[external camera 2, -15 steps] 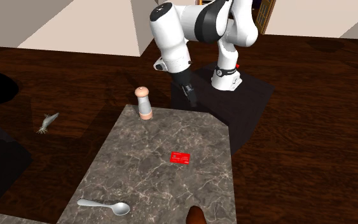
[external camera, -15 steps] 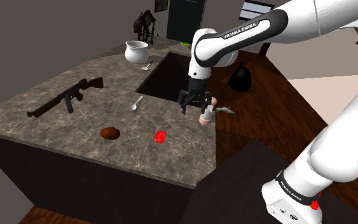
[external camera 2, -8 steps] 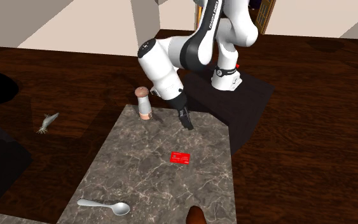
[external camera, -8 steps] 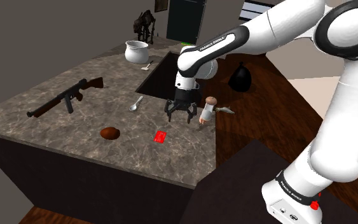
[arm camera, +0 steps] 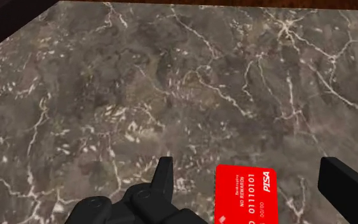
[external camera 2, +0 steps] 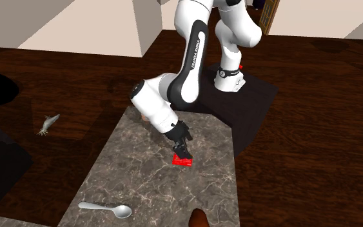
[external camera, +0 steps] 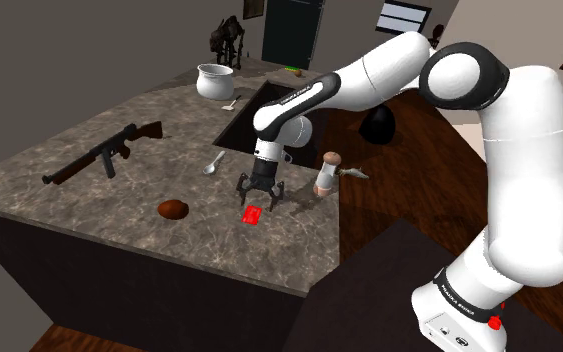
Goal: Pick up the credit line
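Note:
A small red credit card (external camera: 253,214) lies flat on the dark marble counter (external camera: 89,190) near its front edge. My black gripper (external camera: 258,196) hangs just above the card, open, fingers spread to either side of it. From the second exterior view the gripper (external camera 2: 182,151) covers part of the red card (external camera 2: 183,162). In the wrist view the card (arm camera: 243,194) with white print lies between my two fingers (arm camera: 164,181), which stand apart and do not touch it.
On the counter lie a brown lump (external camera: 173,209), a spoon (external camera: 214,163), a toy gun (external camera: 102,153), a white pot (external camera: 214,81) and a shaker (external camera: 327,172) at the edge. A sink recess (external camera: 259,120) opens behind the gripper. The spoon (external camera 2: 106,209) also lies beyond the card.
The arm has swung from beside the shaker toward the shoulder view's left and down. The gripper now hovers directly over the red card. The card has not moved.

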Motion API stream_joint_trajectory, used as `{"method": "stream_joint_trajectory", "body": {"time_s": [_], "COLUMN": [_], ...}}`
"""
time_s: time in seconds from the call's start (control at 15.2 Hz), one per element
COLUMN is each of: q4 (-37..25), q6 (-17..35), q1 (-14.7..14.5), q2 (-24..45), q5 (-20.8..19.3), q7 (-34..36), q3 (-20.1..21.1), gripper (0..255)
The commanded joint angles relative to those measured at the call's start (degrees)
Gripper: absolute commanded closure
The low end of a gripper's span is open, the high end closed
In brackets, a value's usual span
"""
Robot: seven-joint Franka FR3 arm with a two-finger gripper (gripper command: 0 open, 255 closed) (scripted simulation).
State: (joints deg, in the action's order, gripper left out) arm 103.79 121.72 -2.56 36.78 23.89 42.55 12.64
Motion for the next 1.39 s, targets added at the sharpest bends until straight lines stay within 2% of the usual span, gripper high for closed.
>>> {"method": "stream_joint_trajectory", "body": {"time_s": [0.0,0.66,0.73,1.32], "q4": [-3.5,-5.6,-5.6,-5.6], "q6": [0.5,3.4,3.4,3.3], "q1": [-0.2,-0.6,-0.6,-0.6], "q2": [4.4,9.7,9.7,9.7], "q5": [1.8,1.9,1.9,2.0], "q7": [1.6,0.4,0.4,0.4], "q3": [0.3,0.1,0.1,0.1], "gripper": [0,0,255,255]}}
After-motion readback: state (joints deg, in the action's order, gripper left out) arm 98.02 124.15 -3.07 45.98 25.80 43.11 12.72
